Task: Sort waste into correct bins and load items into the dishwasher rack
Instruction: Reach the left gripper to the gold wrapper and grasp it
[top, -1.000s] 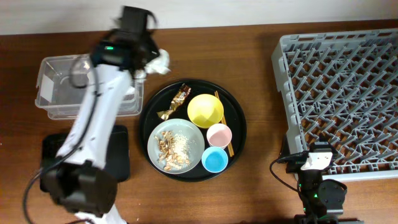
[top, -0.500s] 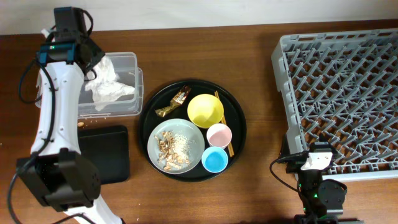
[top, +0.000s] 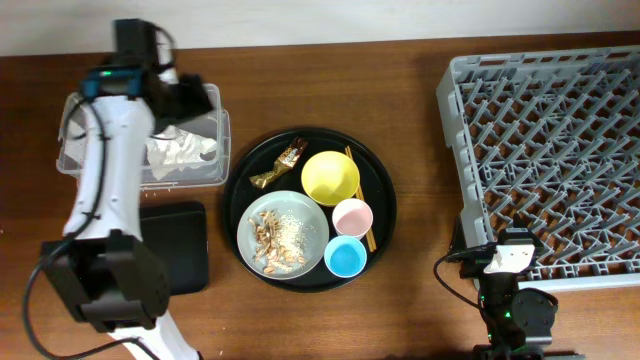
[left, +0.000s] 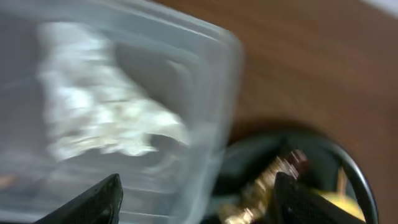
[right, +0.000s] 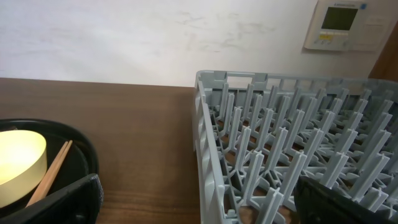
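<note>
The crumpled white-and-silver wrapper lies inside the clear tub; the left wrist view shows the wrapper blurred. My left gripper hovers over the tub's far right corner, open and empty. The flat black tray sits in front of the tub. On the grey plate lie tan food scraps. Beside it stand the yellow bowl, pink cup and light-blue cup. My right gripper is open at the near left corner of the dishwasher rack.
A big round black tray carries the dishes, a gold twisted wrapper and wooden chopsticks. The right wrist view shows the rack wall, the yellow bowl and the chopsticks. A wall lies behind the table.
My left gripper carried the white wrapper from beside the round tray over the tub, opened and let it go. The wrapper now rests in the tub. The right arm has not moved.
</note>
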